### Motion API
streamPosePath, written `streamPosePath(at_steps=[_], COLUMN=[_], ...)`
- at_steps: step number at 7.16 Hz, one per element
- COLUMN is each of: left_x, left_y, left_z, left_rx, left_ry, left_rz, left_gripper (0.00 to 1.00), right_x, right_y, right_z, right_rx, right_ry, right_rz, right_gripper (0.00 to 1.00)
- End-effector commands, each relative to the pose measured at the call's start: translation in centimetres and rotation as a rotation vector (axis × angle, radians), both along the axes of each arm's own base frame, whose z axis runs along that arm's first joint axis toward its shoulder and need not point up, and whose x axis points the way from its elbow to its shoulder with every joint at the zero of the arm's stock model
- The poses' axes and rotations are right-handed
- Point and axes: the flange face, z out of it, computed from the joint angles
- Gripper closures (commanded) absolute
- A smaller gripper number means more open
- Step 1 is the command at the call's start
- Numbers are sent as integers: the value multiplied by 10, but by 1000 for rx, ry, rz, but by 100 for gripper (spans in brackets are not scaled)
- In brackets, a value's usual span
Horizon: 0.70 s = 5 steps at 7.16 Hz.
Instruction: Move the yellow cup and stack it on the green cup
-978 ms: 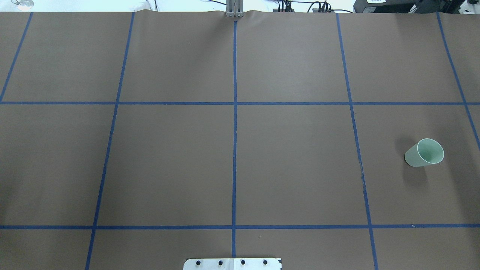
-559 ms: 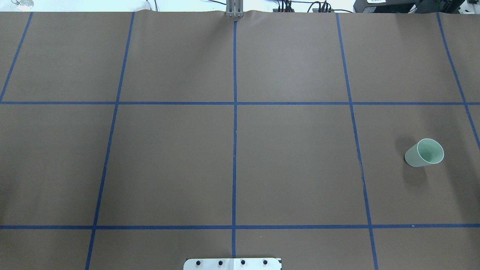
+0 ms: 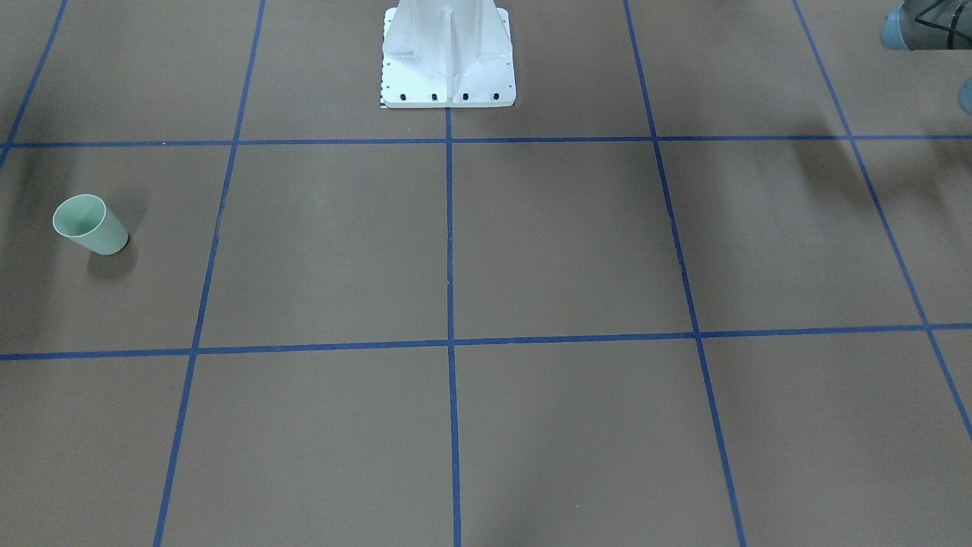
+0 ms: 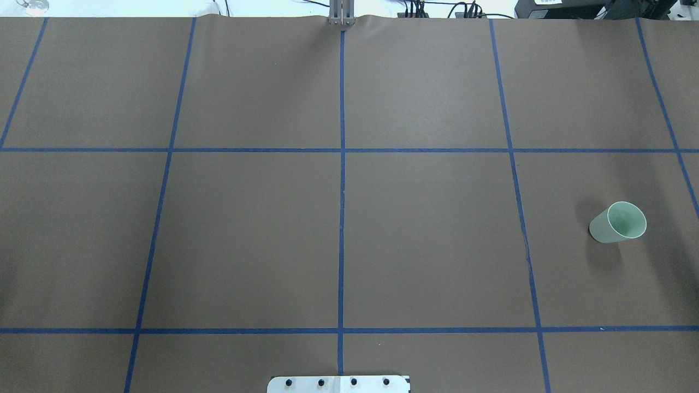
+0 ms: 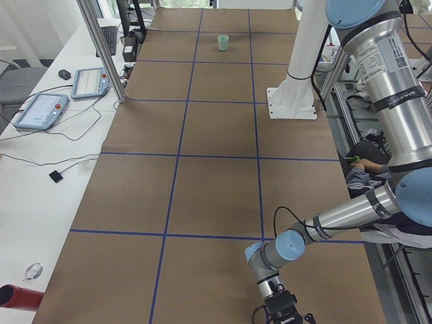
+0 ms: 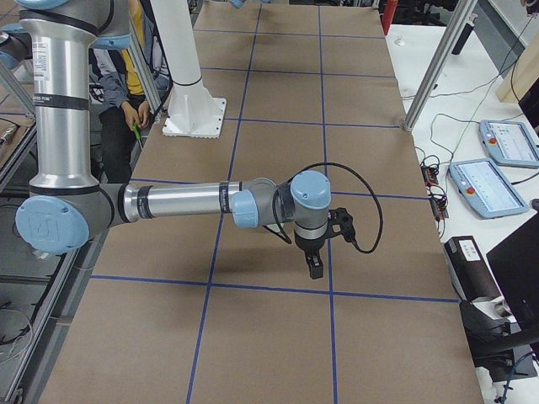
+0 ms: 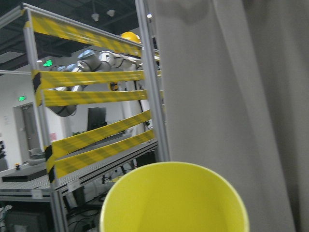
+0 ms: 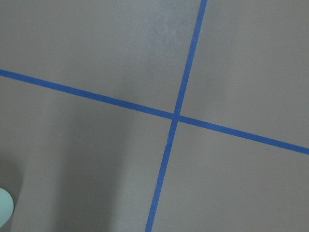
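Green cup (image 4: 617, 222) unmoved; yellow cup (image 7: 174, 199) close up against left hand (image 5: 286, 316).

- Can see only the rim and inside of the yellow cup (image 7: 174, 203) in the left wrist view; rest cut off at the bottom edge.
- Can see just a sliver of the green cup (image 8: 4, 209) in the right wrist view's corner.
- Can't tell open or shut for the left gripper (image 5: 287, 316), chopped by the picture's bottom edge.
- The right gripper (image 6: 314, 269) is open.
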Motion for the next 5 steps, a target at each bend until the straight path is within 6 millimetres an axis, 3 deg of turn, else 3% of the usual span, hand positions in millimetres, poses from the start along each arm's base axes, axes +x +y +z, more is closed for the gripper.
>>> streamPosePath(at_steps=[1,2,3,4,5], left_x=[-34,-48,-63,-73,-65], left_y=[-28,-31,-40,-54,-87], left_z=[-11,-13,-28,-54,-83], left_rx=[181,262,359,427,506], left_ry=[20,70,118,130,126], left_rz=[191,283,402,551,690], left_gripper=[83,83,83,83,83], right_x=[-4,-6,-6,-6,-6], right_y=[-16,-20,-20,-20,-20], right_z=[-16,-21,-21,-21,-21], right_rx=[31,41,41,42,43], right_ry=[-10,-16,-13,-13,-13], right_rz=[-9,-15,-13,-13,-14], right_gripper=[0,0,0,0,0])
